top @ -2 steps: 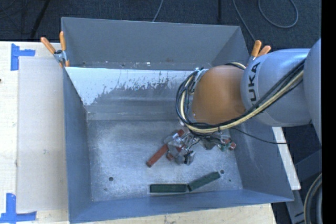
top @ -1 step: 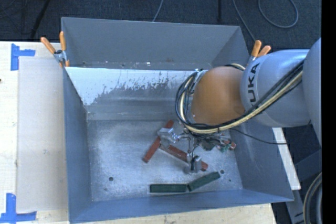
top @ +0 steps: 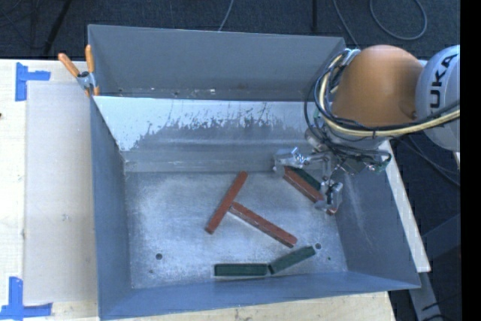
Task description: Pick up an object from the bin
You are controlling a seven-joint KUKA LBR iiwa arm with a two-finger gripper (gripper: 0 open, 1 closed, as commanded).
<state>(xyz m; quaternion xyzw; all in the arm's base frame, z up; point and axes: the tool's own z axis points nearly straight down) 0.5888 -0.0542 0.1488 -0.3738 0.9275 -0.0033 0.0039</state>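
Camera view is showing the fingers standing wide apart, one near the upper left end and one over the lower right end of a red-brown bar, with the bar's tip peeking out just past them. This bar is lying right at the fingers, beside the foot of the right wall of the bin. Whether it is resting on the floor or hanging clear cannot be told. Its long axis is running up and to the left, and most of its length is lying between the two fingers. As a judgement, a straight upward lift is looking advisable.

Further left of the fingers, a slanted brown bar and a second brown bar are touching in a T. Farthest, below and left of the fingers, a dark green bar and a shorter green bar are lying end to end near the front wall.
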